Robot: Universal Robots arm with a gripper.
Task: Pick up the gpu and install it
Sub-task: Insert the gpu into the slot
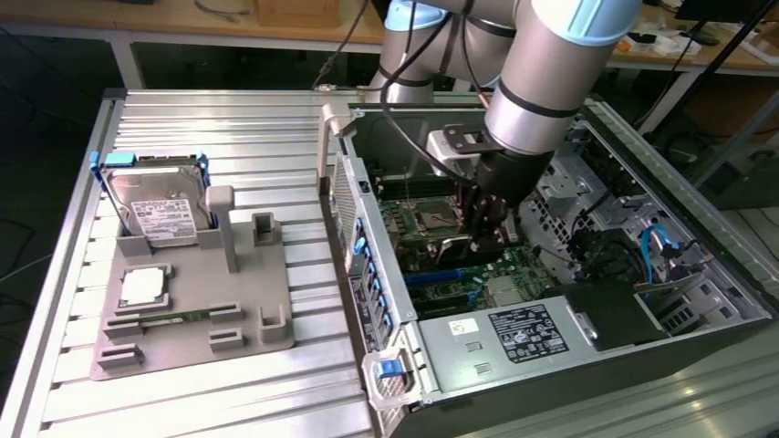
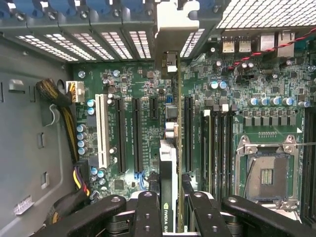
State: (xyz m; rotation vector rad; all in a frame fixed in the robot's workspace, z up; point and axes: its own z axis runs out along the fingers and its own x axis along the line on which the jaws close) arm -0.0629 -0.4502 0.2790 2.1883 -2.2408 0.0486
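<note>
The gripper (image 2: 170, 200) is clenched on the gpu (image 2: 168, 163), held edge-down just above the motherboard (image 2: 126, 81); installing is in hand, and seating needs careful straight alignment.

free: open case (image 1: 346, 196) side above board (image 2: 247, 89); bare slots (image 2: 120, 133) either side of gpu (image 2: 169, 163) | blocked: rear grille (image 2: 98, 44) at gpu's end, cables (image 2: 61, 103) by wall, PSU (image 1: 524, 333)

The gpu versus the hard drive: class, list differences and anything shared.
The gpu is held by the gripper inside the computer case; the hard drive sits in the grey holder outside. The gpu is thin; the hard drive is boxy. Neither lies flat.
</note>
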